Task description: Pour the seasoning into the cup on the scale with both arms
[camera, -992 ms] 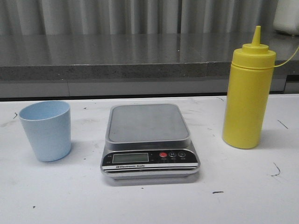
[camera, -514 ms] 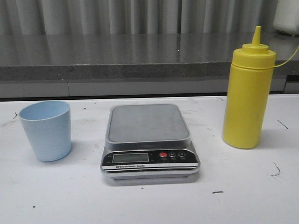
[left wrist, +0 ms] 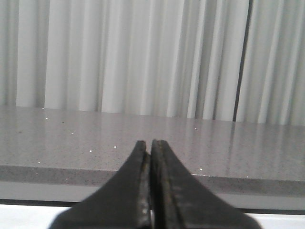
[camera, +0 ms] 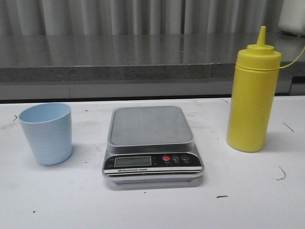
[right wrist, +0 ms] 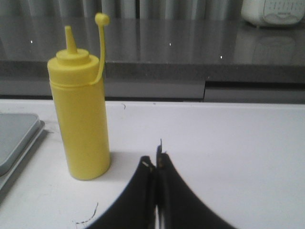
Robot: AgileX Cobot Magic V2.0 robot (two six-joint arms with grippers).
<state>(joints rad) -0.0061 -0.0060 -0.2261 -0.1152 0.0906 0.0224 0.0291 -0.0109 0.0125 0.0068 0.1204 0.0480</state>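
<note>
The pale blue cup (camera: pixel 46 133) stands upright on the white table at the left. The silver-grey scale (camera: pixel 151 142) sits in the middle, its steel platform bare. The yellow seasoning bottle (camera: pixel 252 94) stands upright at the right, its tethered cap off the nozzle. Neither arm shows in the front view. My left gripper (left wrist: pixel 151 145) is shut and empty, facing the grey counter and curtain. My right gripper (right wrist: pixel 156 161) is shut and empty, low over the table with the bottle (right wrist: pixel 81 111) ahead and to one side; a corner of the scale (right wrist: pixel 16 139) shows at the picture's edge.
A grey counter ledge (camera: pixel 119 59) runs along the back of the table, with a pleated curtain behind it. A white appliance (camera: pixel 291 16) stands on the counter at the far right. Small dark marks dot the table (camera: pixel 143 205).
</note>
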